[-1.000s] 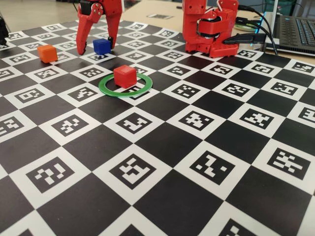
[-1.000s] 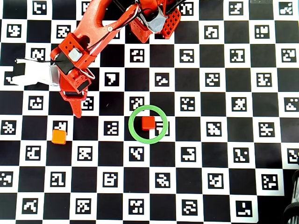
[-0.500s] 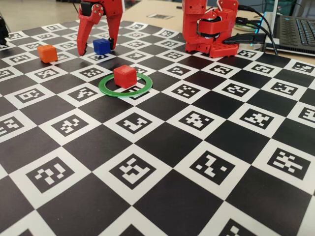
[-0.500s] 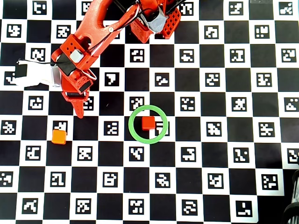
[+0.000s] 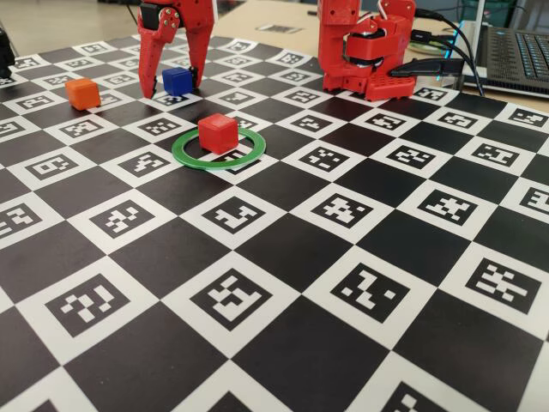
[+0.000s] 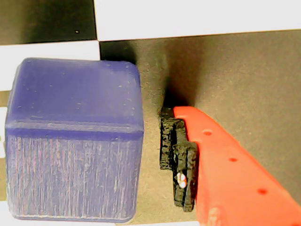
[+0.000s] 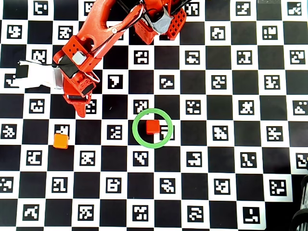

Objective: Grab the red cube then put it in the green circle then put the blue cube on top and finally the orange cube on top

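Fixed view: claw (image 5: 172,89) tips-down, fingers astride blue cube (image 5: 177,81).

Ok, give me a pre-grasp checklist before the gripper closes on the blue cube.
1. Red cube sits inside the green circle: ok.
2. Gripper is open and straddles the blue cube in the fixed view: ok.
3. Blue cube rests flat on the board: ok.
4. Gap between the cube and the finger pad in the wrist view: ok, not touching yet.
5. Other finger's position against the cube: cannot tell, it is outside the wrist view.
6. Orange cube clear of the gripper's path: ok, it sits apart.
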Tool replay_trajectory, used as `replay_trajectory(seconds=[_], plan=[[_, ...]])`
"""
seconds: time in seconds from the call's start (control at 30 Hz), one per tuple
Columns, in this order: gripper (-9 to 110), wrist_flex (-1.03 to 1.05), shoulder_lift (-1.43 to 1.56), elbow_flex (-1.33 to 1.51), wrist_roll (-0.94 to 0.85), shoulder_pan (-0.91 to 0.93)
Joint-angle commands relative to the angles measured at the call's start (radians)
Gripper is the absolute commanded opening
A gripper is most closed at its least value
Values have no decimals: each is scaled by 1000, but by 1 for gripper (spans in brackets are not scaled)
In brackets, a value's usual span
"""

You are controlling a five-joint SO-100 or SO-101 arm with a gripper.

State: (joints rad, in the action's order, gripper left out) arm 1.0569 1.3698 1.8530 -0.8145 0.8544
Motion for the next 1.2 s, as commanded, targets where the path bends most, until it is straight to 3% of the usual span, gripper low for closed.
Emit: replay_trajectory(seconds=[0.0,0.23,0.63,0.73,1.17], plan=[[40,-20,38,-6,17,-9],[37,-23,41,-3,28,-12],[10,-31,49,0,34,-11],[7,-8,64,-12,31,-11],[6,492,141,-509,26,-8]])
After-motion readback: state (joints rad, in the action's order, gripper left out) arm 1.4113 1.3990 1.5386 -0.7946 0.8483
